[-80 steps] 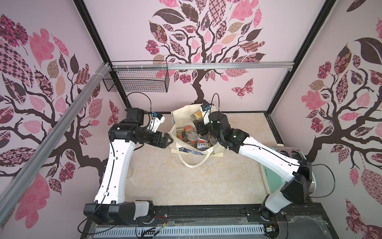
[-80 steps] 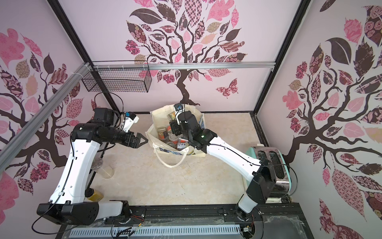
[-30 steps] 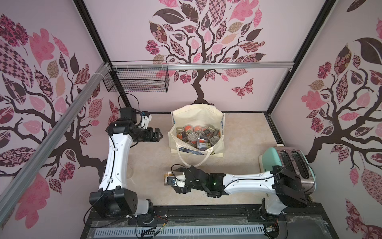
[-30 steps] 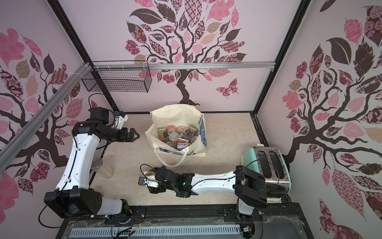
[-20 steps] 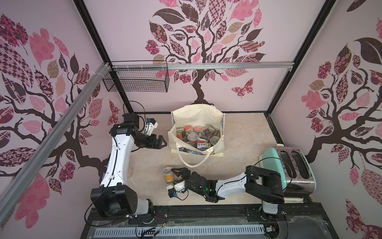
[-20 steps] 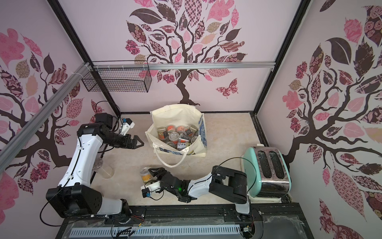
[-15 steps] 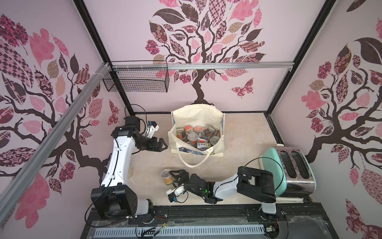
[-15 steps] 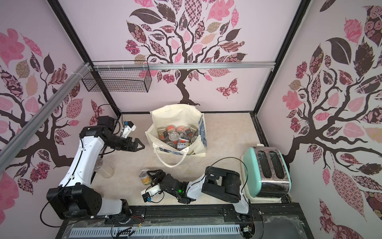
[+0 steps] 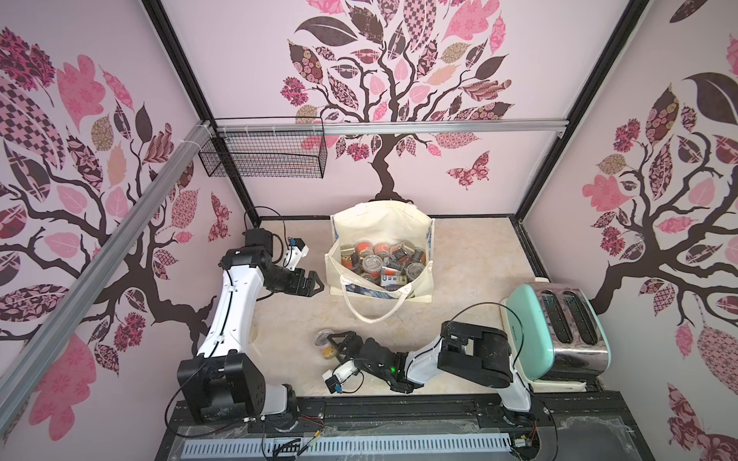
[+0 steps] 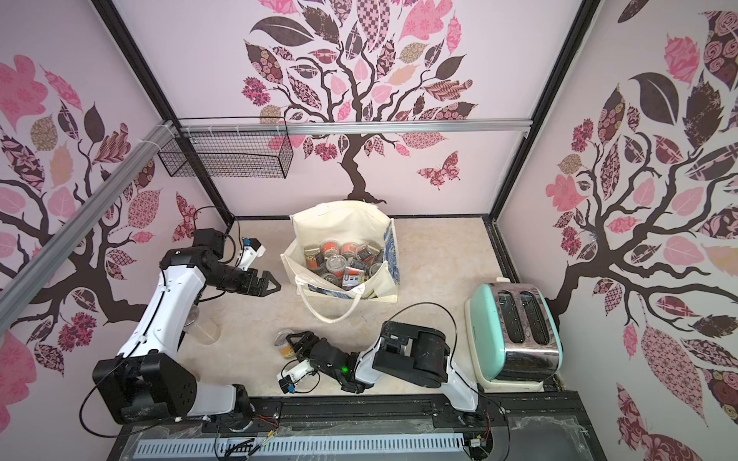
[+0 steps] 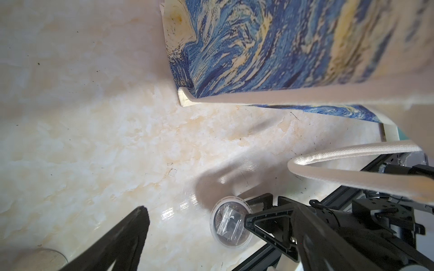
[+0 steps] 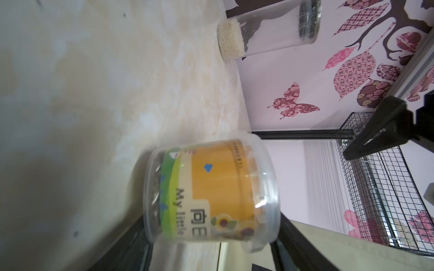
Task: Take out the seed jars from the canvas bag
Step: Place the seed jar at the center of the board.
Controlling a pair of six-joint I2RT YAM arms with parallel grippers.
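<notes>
Top views bright, evenly lit, bowed at the edges. My left wrist: glare on tabletop (image 11: pixel 185 207), rope handle (image 11: pixel 352 179) out of focus. My right wrist: seed jar (image 12: pixel 211 192) smeared.

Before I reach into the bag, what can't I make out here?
- Bottom of the bag: both top views show only the top jars; these hide any beneath.
- Label of the jar on the table: blurred in the right wrist view, text wraps out of sight.
- Whether the right gripper touches that jar: one finger runs behind its lid; top views too small.
- Tall clear container: left arm covers part in a top view.
</notes>
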